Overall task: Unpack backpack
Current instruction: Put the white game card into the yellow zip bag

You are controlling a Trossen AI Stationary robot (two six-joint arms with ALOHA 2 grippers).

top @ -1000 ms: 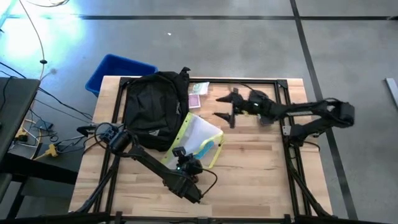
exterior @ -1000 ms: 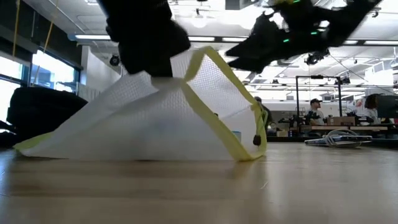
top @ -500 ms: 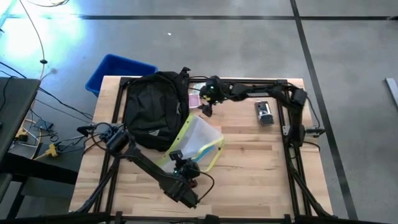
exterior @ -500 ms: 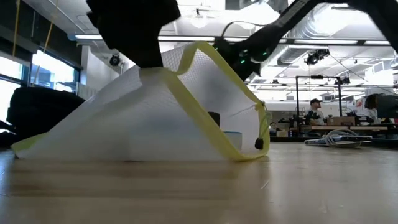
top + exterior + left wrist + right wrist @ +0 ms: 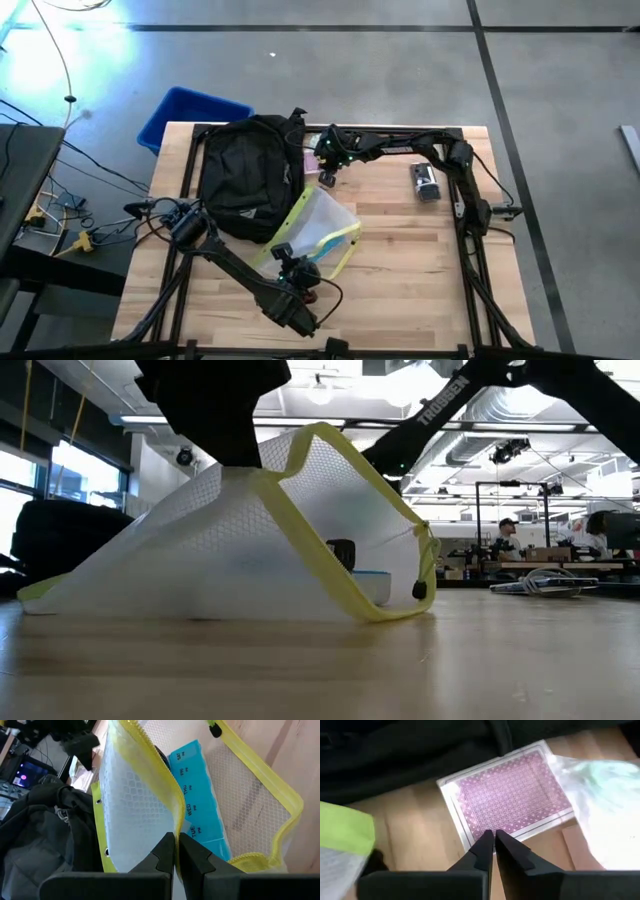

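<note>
The soft black fabric backpack slumps at the bench's far left corner. The left end effector pinches the yellow hem of a clear honeycomb-mesh pouch; its wrist view best reveals the blue weekday pill organizer inside. The right end effector, clenched empty, hovers over a purple-patterned card box.

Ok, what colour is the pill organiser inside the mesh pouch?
Light blue pill organiser with weekday labels, best seen in the left wrist view.
</note>
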